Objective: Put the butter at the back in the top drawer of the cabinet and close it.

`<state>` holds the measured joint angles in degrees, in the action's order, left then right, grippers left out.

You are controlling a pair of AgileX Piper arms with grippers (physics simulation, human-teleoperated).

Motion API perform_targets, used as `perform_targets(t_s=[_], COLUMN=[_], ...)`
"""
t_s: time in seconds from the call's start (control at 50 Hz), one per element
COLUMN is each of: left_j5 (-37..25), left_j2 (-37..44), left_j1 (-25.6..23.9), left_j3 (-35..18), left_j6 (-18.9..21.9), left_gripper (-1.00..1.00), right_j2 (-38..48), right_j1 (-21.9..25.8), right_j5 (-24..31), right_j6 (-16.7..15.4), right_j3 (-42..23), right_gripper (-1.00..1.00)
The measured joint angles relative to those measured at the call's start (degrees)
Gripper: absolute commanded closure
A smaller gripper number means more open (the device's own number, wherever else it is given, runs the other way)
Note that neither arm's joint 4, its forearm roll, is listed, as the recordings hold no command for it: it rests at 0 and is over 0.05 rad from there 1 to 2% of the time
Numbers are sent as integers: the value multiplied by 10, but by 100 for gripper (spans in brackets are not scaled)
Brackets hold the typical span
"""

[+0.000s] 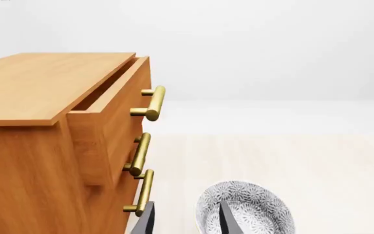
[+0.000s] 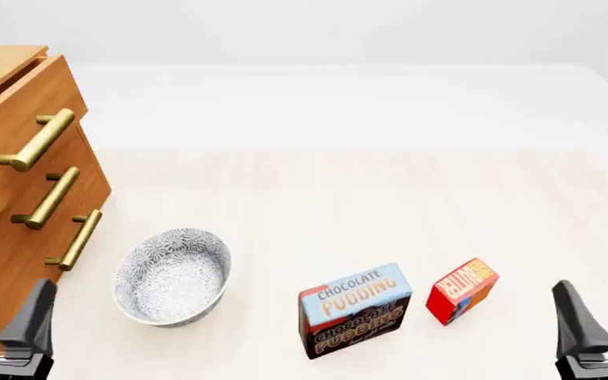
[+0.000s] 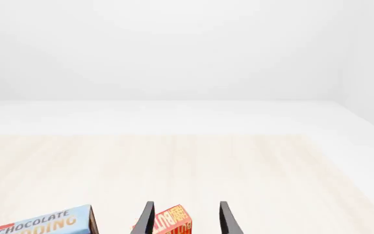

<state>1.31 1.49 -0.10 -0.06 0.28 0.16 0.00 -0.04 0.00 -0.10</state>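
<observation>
One butter [image 2: 461, 290], one bowl [image 2: 172, 275] (three drawers).

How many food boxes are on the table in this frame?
2. The chocolate pudding box stands near the front edge, right of the grey-white bowl; the smaller butter box stands just right of the pudding box. None appear hidden.

Only the claws show. The left claw [image 2: 3, 317] has two dark grey, near-black fingers, flat and blade-like, tapering to blunt tips from a blockier base at 6 o'clock. The right claw [image 2: 600, 313] matches it in colour and wedge shape. Both look matte, with no visible markings, screws or cables.
</observation>
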Motion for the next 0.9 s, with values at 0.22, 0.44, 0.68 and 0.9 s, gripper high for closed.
perform_targets(t_s=[0.22, 0.44, 0.68, 0.9], left_j5=[17, 10, -17, -42], left_j2=[23, 22, 4, 3], left_j1=[-1, 2, 0, -7], left_j3=[0, 0, -5, -18], left_j6=[5, 24, 57, 97], left_gripper=[-100, -100, -100, -100], right_j2=[2, 2, 2, 3], right_j1=[0, 0, 0, 0], right_j5=[0, -1, -1, -1], right_j6=[0, 0, 0, 0], right_j3=[-1, -1, -1, -1], right_gripper=[-100, -100, -100, -100])
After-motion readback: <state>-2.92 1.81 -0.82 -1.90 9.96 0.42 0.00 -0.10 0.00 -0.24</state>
